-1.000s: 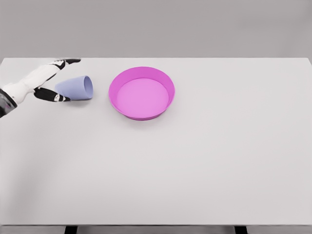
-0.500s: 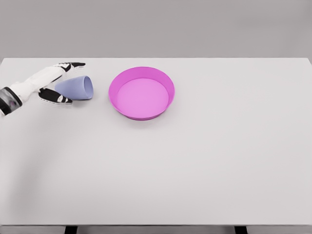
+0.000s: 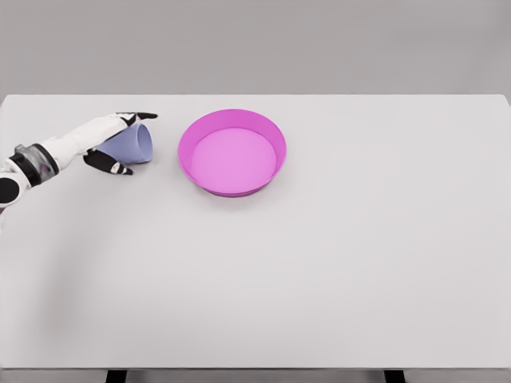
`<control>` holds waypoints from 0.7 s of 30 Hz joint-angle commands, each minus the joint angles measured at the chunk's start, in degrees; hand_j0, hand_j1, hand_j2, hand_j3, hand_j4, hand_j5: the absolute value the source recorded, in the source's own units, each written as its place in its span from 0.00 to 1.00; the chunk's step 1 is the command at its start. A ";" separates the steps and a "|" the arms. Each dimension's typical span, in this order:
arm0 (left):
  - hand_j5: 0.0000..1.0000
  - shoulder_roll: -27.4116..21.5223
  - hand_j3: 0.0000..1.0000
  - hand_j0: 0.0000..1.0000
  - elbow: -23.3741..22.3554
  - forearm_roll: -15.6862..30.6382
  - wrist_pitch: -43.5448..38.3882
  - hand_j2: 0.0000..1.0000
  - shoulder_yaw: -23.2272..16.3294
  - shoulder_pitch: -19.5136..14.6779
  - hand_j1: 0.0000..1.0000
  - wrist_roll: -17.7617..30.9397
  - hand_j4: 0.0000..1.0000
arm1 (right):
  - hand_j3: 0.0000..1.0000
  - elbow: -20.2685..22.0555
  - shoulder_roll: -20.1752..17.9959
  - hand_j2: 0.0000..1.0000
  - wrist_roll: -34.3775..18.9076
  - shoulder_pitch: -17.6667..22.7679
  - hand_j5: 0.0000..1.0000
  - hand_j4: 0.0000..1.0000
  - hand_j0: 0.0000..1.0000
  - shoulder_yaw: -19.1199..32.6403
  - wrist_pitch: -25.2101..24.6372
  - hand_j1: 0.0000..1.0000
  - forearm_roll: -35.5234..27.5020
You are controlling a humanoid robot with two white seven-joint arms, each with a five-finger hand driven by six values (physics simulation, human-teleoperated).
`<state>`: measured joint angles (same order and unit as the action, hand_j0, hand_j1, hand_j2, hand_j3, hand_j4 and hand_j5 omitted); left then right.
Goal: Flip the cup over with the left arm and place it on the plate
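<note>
White table (image 3: pixel 335 263): sideways cup (image 3: pixel 132 144) lies between left hand's (image 3: pixel 105 140) spread fingers (image 3: pixel 137 116).

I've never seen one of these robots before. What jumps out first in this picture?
The bright pink plate stands out most, sitting on the white table a little left of centre toward the far edge. Left of it a pale blue cup lies on its side, mouth toward the plate. The robot's left hand reaches in from the left edge, its fingers spread around the cup.
</note>
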<state>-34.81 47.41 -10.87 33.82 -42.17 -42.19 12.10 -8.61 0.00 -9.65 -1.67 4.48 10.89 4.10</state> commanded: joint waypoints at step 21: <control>0.71 0.36 0.71 0.71 -0.74 0.49 -2.53 0.71 0.07 -0.09 0.71 -0.14 0.71 | 1.00 0.00 0.00 1.00 -0.01 0.00 1.00 1.00 1.00 0.01 0.01 1.00 0.03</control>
<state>-34.37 46.64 -10.68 31.34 -42.20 -42.28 11.99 -8.61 0.00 -9.65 -1.67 4.48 10.89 4.10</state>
